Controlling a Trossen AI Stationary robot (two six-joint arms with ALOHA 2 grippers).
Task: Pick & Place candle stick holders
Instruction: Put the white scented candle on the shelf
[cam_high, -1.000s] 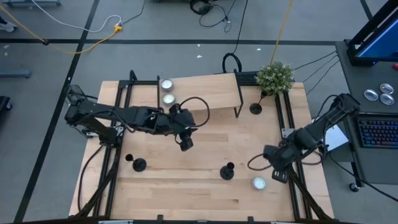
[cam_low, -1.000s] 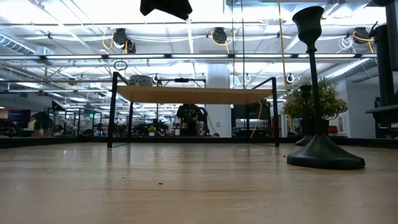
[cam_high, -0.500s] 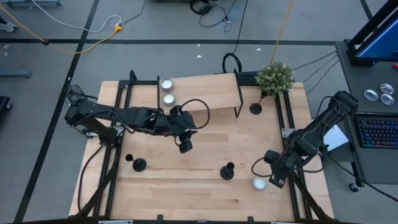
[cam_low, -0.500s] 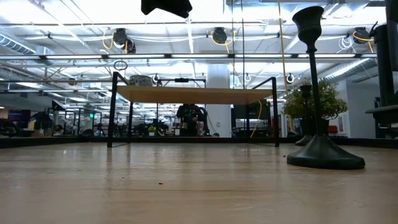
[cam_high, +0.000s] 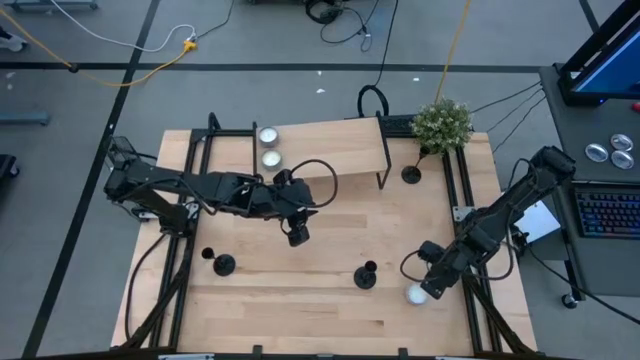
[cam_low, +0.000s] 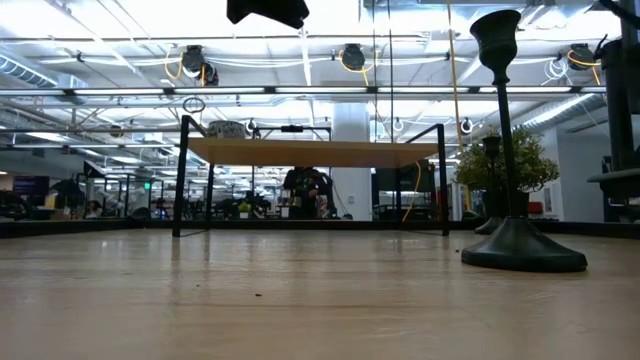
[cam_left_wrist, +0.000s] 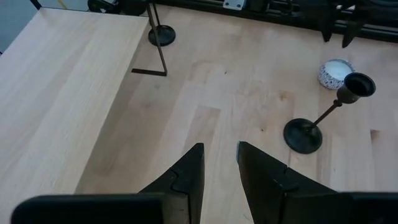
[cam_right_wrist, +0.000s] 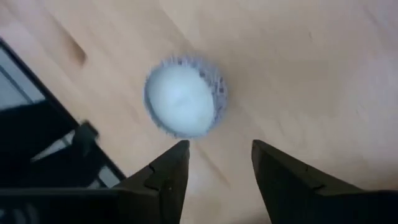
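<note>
Right gripper (cam_high: 418, 287) open, fingers spread just above a round white tealight (cam_right_wrist: 185, 103) near the table's right rail, black candlestick holder (cam_high: 366, 275) close beside with bare wood around, another black holder (cam_high: 223, 265) far left, third (cam_high: 411, 174) by the plant (cam_high: 441, 124), left gripper (cam_high: 298, 234) parted mid-table near a wooden shelf (cam_high: 330, 147).

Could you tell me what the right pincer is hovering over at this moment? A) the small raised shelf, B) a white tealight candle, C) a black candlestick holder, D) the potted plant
B: the right wrist view shows the white tealight candle just ahead of the open right pincer, and the high view puts that pincer beside the tealight, away from the nearest candlestick holder.
</note>
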